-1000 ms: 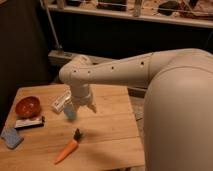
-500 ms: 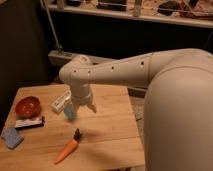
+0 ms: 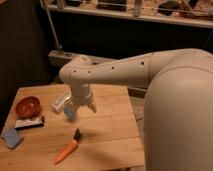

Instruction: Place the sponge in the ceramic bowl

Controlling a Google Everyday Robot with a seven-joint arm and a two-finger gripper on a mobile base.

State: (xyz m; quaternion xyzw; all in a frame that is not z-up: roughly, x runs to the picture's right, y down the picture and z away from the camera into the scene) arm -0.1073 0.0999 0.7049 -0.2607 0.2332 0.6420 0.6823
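Nothing has shifted since the earlier frames: the arm, the gripper and every item on the table sit where they did. The bulky white robot arm (image 3: 130,75) reaches from the right across the scene, its elbow bending down over the middle of the light wooden slatted table (image 3: 112,132). At its lower end the white gripper (image 3: 81,107) hangs well above the tabletop, near the table's centre; whether it is apart or together cannot be told from this view.

On the left side of the table stands the small round glossy reddish-brown ceramic bowl (image 3: 27,106). An orange carrot with a dark green top (image 3: 67,149) lies near the front, its top pointing toward the gripper. A flat black-and-white bar (image 3: 29,123) lies just in front of the bowl. A white packet (image 3: 60,101) lies tilted just left of the gripper, and 1 pale blue upright object (image 3: 70,113) stands beside it, below the gripper's left edge.

The small flat blue-grey rectangular sponge (image 3: 11,137) lies on the table at the near left corner, outside the bowl, with the bar between them, well apart from the gripper.
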